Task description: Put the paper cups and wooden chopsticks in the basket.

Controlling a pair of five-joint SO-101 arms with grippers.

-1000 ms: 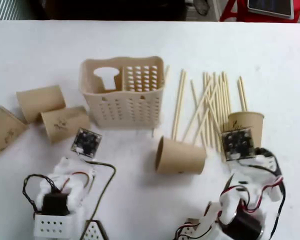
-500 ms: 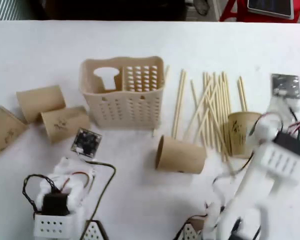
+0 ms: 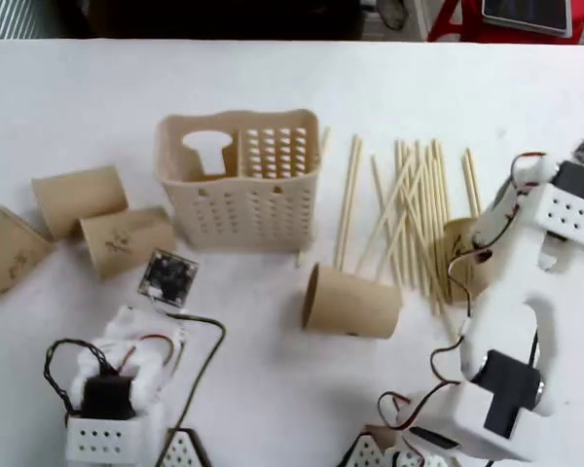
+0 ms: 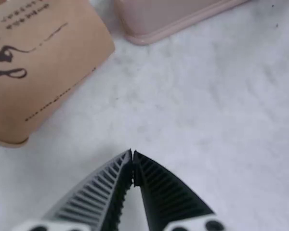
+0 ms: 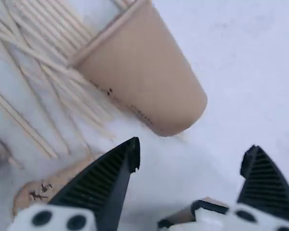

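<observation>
The basket stands on the white tabletop. Three paper cups lie to one side of it, another cup lies on its side just in front, and the wooden chopsticks are scattered on the other side. A fifth cup rests at the chopsticks' edge, and the right end effector hovers over it with its fingers wide apart. The left end effector sits low over the tabletop near a printed cup, fingers pressed together
</observation>
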